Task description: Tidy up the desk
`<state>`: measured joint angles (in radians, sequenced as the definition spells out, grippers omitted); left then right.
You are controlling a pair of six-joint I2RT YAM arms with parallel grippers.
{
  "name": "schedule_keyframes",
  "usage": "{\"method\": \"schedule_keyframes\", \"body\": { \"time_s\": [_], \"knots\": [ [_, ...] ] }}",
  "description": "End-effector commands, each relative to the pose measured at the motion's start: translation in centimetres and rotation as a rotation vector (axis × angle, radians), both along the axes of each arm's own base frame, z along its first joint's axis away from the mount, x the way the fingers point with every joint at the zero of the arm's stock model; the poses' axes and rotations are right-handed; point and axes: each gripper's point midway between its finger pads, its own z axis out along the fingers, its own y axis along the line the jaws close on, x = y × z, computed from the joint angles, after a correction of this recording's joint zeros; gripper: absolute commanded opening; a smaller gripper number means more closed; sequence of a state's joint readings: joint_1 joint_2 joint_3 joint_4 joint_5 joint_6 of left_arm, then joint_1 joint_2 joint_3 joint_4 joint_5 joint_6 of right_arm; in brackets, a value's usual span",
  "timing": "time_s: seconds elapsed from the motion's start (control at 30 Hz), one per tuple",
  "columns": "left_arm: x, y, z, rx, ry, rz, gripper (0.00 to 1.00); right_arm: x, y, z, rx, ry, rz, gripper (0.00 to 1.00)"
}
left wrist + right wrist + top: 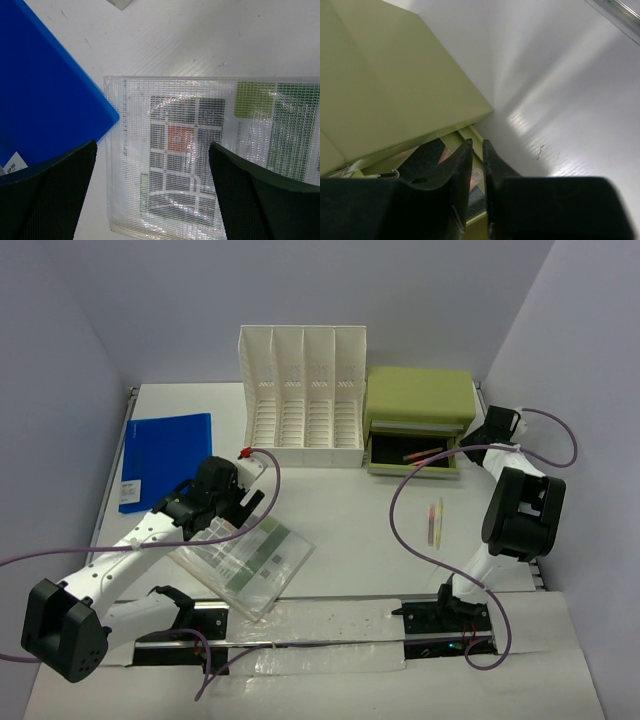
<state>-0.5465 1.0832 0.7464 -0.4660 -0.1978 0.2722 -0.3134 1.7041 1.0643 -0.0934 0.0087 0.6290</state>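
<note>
The white desk [340, 510] carries a clear mesh pouch [245, 560] with printed sheets inside, near the front left. My left gripper [235, 508] hovers open over the pouch [200, 150], its fingers wide apart on either side of the pouch's left end [152, 146], touching nothing. My right gripper [468, 447] hangs at the right wall of the open drawer [415, 452] of the green drawer box [420, 400]. Its jaws [477, 142] are nearly together with a slim gap, and nothing shows between them. A pink pen [425, 453] lies in the drawer.
A blue folder [165, 460] lies flat at the left, its corner beside the pouch [40, 90]. A white slotted file rack [303, 395] stands at the back centre. Two pens [436, 522], one pink and one yellow, lie on the desk right of centre. Purple cables loop over both arms.
</note>
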Motion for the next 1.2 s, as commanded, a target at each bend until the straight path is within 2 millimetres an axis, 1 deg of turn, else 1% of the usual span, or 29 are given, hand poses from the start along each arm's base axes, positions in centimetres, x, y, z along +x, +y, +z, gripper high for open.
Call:
{"method": "schedule_keyframes", "body": {
  "time_s": [0.0,0.13,0.2,0.3,0.4,0.43,0.6,0.67,0.7,0.73,0.8,0.87,0.9,0.97,1.03,1.07,1.1,1.17],
  "knots": [
    [0.6,-0.6,0.7,-0.034,-0.028,-0.007,0.99,0.1,-0.2,1.5,-0.02,-0.059,0.0,0.17],
    [0.6,-0.6,0.6,-0.034,-0.023,-0.008,0.99,-0.5,-0.1,1.8,-0.026,-0.062,0.003,0.15],
    [0.6,-0.6,0.6,-0.033,-0.023,-0.007,0.99,-0.7,0.1,2.0,-0.027,-0.072,0.003,0.12],
    [0.6,-0.6,0.6,-0.034,-0.024,-0.008,0.99,-0.9,1.0,2.3,-0.019,-0.085,0.031,0.09],
    [0.6,-0.6,0.7,-0.035,-0.026,-0.011,0.99,-1.2,1.7,3.0,-0.028,-0.1,0.044,0.07],
    [0.6,-0.7,0.7,-0.037,-0.027,-0.012,0.99,-1.3,1.9,3.6,-0.033,-0.116,0.049,0.06],
    [0.6,-0.6,0.7,-0.035,-0.024,-0.01,0.99,-1.7,2.3,4.7,-0.056,-0.127,0.066,0.08],
    [0.6,-0.7,0.7,-0.036,-0.024,-0.011,0.99,-2.4,2.4,5.6,-0.104,-0.11,0.078,0.11],
    [0.5,-0.7,0.6,-0.037,-0.022,-0.012,0.99,-2.7,2.6,6.1,-0.126,-0.101,0.086,0.15],
    [0.5,-0.7,0.7,-0.036,-0.023,-0.013,0.99,-3.3,3.3,6.0,-0.142,-0.068,0.105,0.19],
    [0.5,-0.6,0.7,-0.036,-0.024,-0.013,0.99,-4.7,4.9,6.4,-0.17,-0.037,0.155,0.31],
    [0.5,-0.5,0.7,-0.033,-0.025,-0.009,0.99,-6.2,7.1,5.8,-0.179,0.01,0.214,0.38],
    [0.6,-0.5,0.7,-0.031,-0.027,-0.007,0.99,-7.2,7.8,5.3,-0.178,0.025,0.233,0.41],
    [0.5,-0.5,0.6,-0.03,-0.027,-0.009,0.99,-9.6,9.5,3.4,-0.154,0.083,0.284,0.46],
    [0.4,-0.5,0.6,-0.031,-0.025,-0.01,0.99,-11.4,10.4,1.5,-0.136,0.15,0.316,0.46],
    [0.4,-0.6,0.6,-0.035,-0.026,-0.015,0.99,-12.8,11.2,0.3,-0.111,0.19,0.345,0.47],
    [0.4,-0.7,0.7,-0.039,-0.025,-0.019,0.99,-13.8,12.0,-0.7,-0.079,0.219,0.378,0.48],
    [0.3,-0.8,0.7,-0.045,-0.023,-0.027,0.99,-14.8,12.5,-2.1,-0.049,0.261,0.394,0.48]
  ]
}}
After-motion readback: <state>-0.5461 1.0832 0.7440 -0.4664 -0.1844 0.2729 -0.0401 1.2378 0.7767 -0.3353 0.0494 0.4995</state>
